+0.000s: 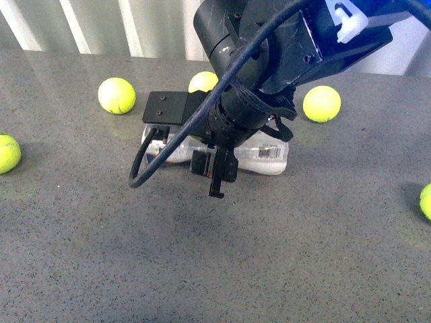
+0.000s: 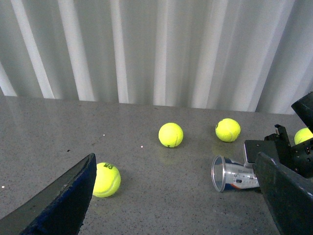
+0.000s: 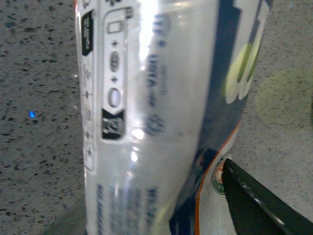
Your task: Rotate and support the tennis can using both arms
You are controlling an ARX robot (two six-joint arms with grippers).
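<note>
The tennis can [image 1: 264, 153] lies on its side on the grey table, clear with a white-and-blue label and a barcode. My right arm reaches down over it from the upper right, and my right gripper [image 1: 215, 171] is shut on the can's middle. In the right wrist view the can's label [image 3: 156, 112] fills the frame, with one black finger [image 3: 259, 203] against it. In the left wrist view the can [image 2: 232, 175] shows its open silver-rimmed mouth. My left gripper [image 2: 176, 205] is open and empty, well short of the can. It is out of the front view.
Yellow-green tennis balls lie loose around the can: behind it [image 1: 116, 95], [image 1: 202, 82], [image 1: 321, 103], at the far left [image 1: 7, 153] and at the right edge [image 1: 426, 200]. One ball [image 2: 106, 179] lies near my left finger. A white ribbed wall stands behind the table.
</note>
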